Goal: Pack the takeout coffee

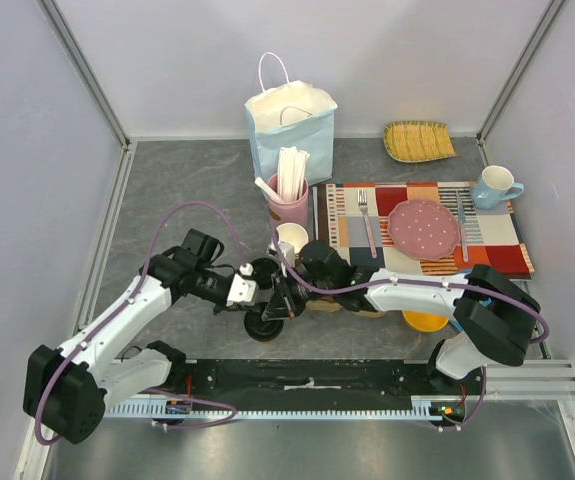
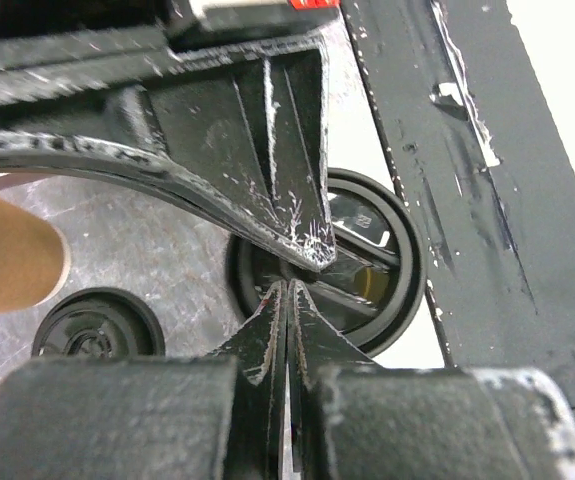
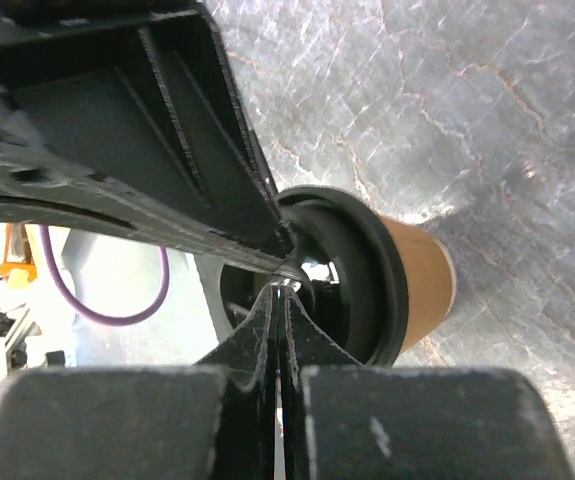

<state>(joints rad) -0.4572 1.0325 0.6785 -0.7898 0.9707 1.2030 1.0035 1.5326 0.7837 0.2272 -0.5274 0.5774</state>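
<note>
The takeout coffee (image 1: 264, 326), a brown paper cup with a black lid, stands near the table's front edge. In the left wrist view I look down on its lid (image 2: 372, 262). In the right wrist view its lid and brown body (image 3: 422, 275) show. My left gripper (image 1: 265, 298) (image 2: 287, 286) is shut, its tips on the lid's top. My right gripper (image 1: 283, 306) (image 3: 282, 290) is shut, its tips at the lid's inner rim, right beside the left one. I cannot tell whether either pinches the lid.
A loose black lid (image 1: 264, 268) (image 2: 97, 325) and an open lidless cup (image 1: 292, 238) (image 2: 7, 255) sit just behind. A pale blue paper bag (image 1: 292, 125) and a pink holder of sticks (image 1: 289, 200) stand further back. A set placemat (image 1: 422, 225) lies right. A black rail (image 1: 317, 378) runs along the front.
</note>
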